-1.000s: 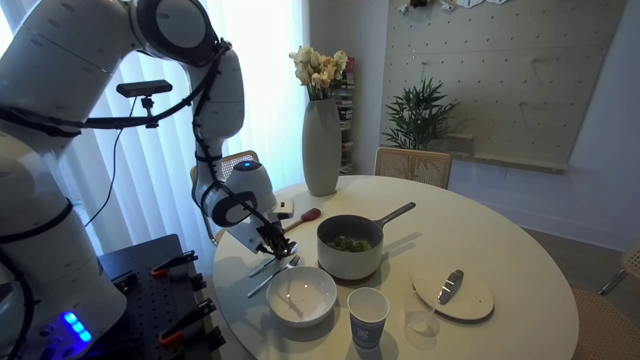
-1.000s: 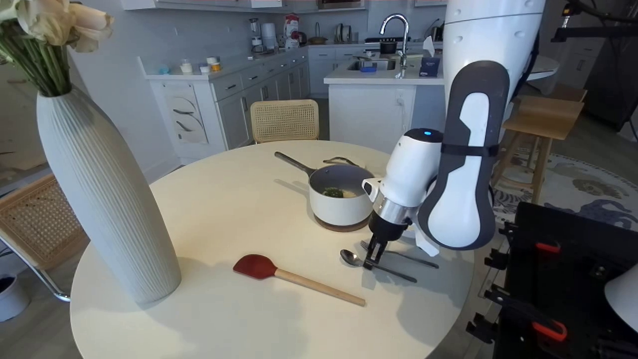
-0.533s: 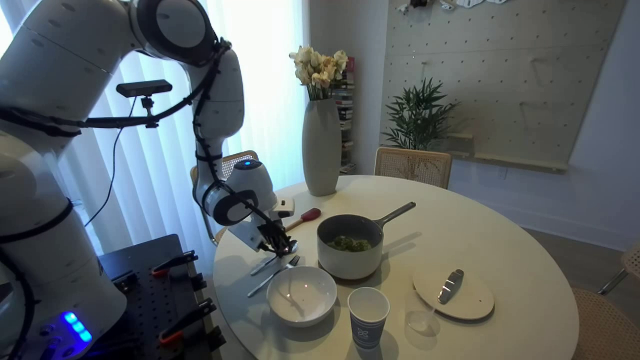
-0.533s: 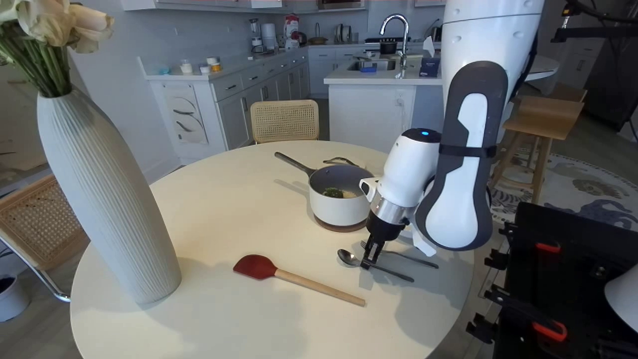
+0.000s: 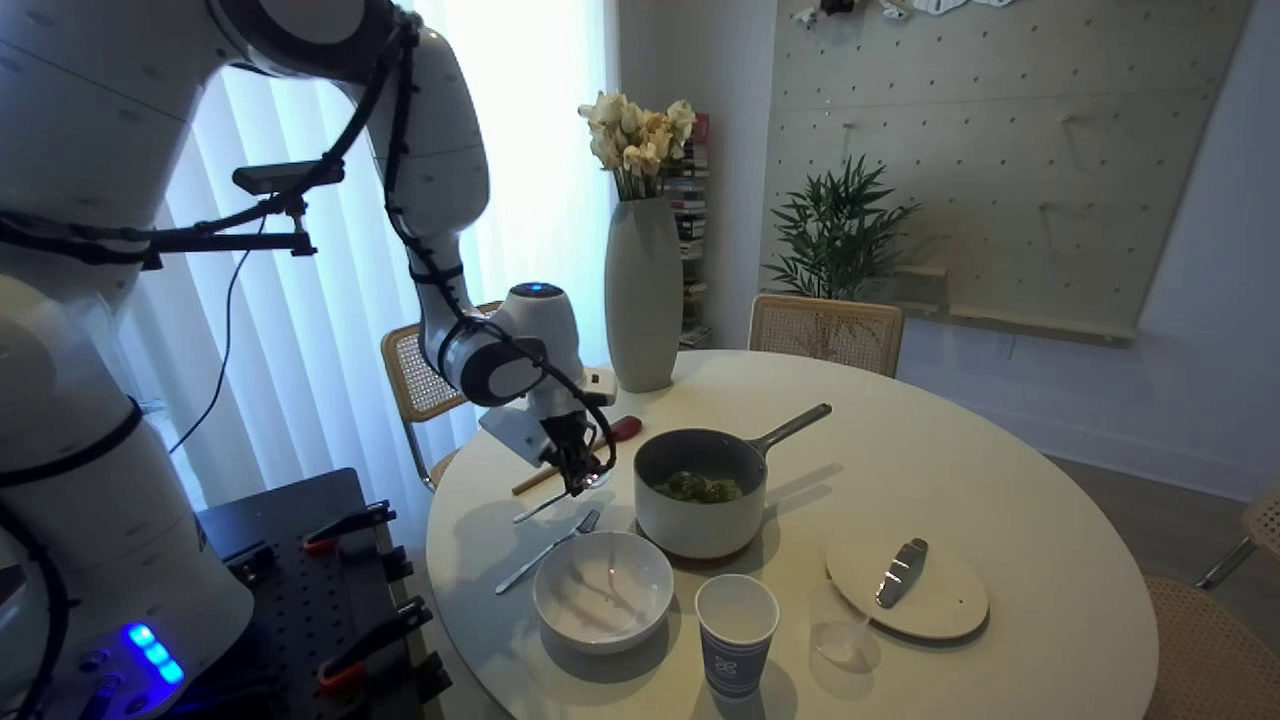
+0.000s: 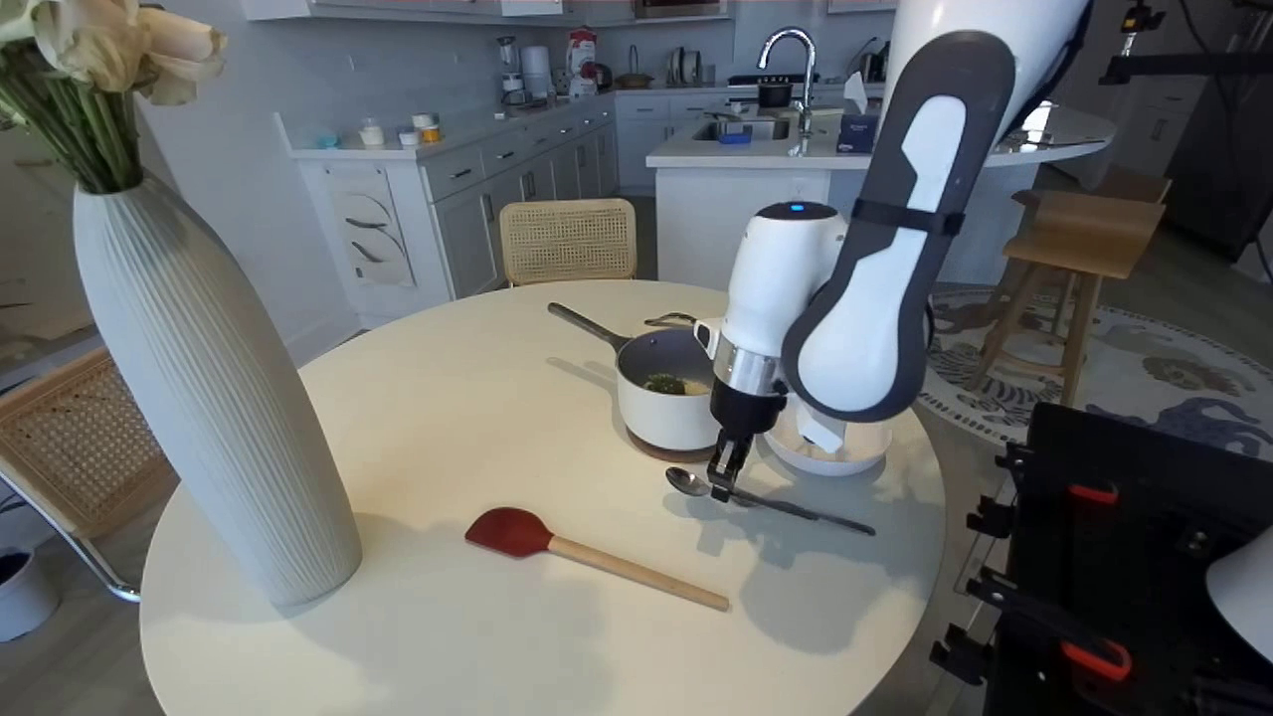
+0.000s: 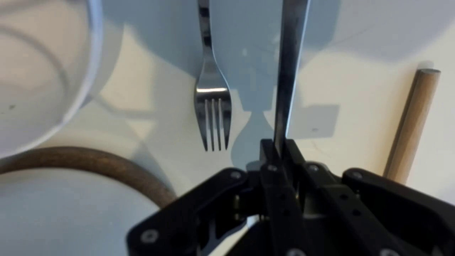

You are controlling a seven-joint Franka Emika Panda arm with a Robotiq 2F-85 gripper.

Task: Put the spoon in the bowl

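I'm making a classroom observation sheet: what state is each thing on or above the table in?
Spoon: held above the table
Gripper: shut on the spoon
Bowl: upright, no spoon inside
Pot: lidless, green food inside
Trivet: under the pot
Fork: lying flat
Spatula: lying flat
Cup: upright, lidless
Glass: apparently upright
Plate: flat, utensil on it
Vase: upright, holding flowers

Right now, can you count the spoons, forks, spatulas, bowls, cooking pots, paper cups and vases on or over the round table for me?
Spoon: 1, held in the pincer
Fork: 1
Spatula: 1
Bowl: 1
Cooking pot: 1
Paper cup: 1
Vase: 1
Total: 7
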